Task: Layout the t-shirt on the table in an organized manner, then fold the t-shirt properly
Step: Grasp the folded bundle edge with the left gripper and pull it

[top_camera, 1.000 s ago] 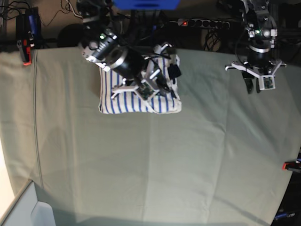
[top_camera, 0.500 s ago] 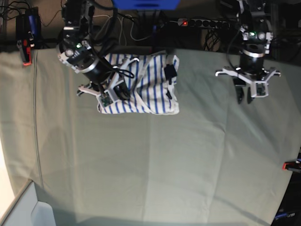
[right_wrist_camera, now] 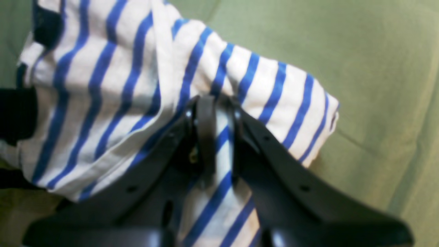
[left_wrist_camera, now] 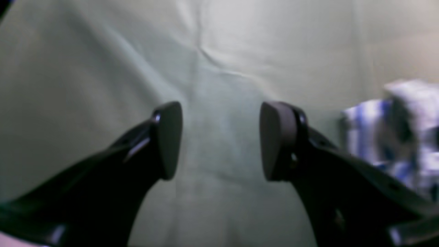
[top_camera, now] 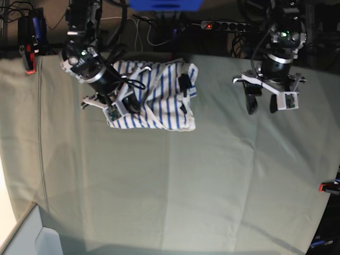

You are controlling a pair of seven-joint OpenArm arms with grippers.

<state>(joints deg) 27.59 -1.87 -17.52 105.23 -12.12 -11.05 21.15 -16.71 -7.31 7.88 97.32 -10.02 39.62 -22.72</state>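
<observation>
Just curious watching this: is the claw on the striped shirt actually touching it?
Touching. The right wrist view shows the right gripper shut on a fold of the t-shirt, striped cloth pinched between its jaws.

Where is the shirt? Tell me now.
In the base view the shirt lies bunched near the table's far edge, just left of centre, pinched by the right claw.

Worktop (top_camera: 212, 175): covered in matt pale grey-green cloth, creased and faintly wrinkled. T-shirt (top_camera: 159, 98): soft woven-looking cotton cloth, white with blue stripes, matt, rumpled. Right end effector (right_wrist_camera: 219, 137) and left end effector (left_wrist_camera: 219, 140): dark plastic fingers, smooth, slight sheen.
</observation>
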